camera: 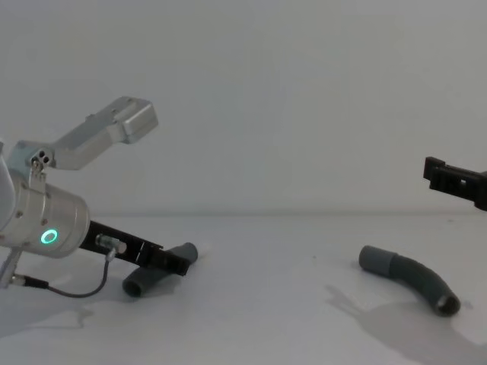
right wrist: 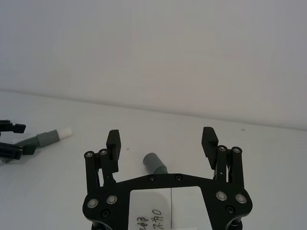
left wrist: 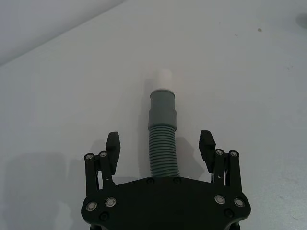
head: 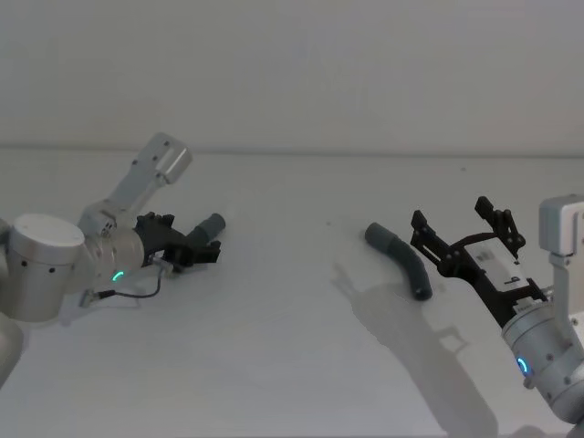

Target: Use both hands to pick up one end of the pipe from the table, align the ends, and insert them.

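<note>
Dark grey ribbed hose, the left hose piece (left wrist: 163, 148), lies flat on the white table (head: 274, 365), running straight out between the fingers (left wrist: 113, 146) of the left gripper (left wrist: 160, 139). Those fingers stand wide apart, one on each side of the ribbed stretch, with a clear gap of table on both sides, so nothing is clamped. The near end of the hose disappears under the gripper's black palm. Ahead of the fingertips the ribs give way to a smooth grey cuff (left wrist: 162, 109), and beyond that comes a narrower white tip (left wrist: 163, 79) pointing away from the gripper. In the chest view this gripper sits low, down at the table, with the hose crossing under it.

The right hose piece (head: 406, 260) is a curved length that also rests on the table, ahead of the right gripper (head: 450, 212) and below it, not touching it. Its own smooth grey cuff (right wrist: 152, 160) shows just beyond the palm, between the two fingers and past them. The right gripper hangs above the surface with its fingers spread wide and nothing in them.

The two hose pieces lie well apart, each near its own gripper. A thin grey cable (head: 137, 294) loops beside the left wrist. Behind the table stands a plain pale wall (head: 292, 64).
</note>
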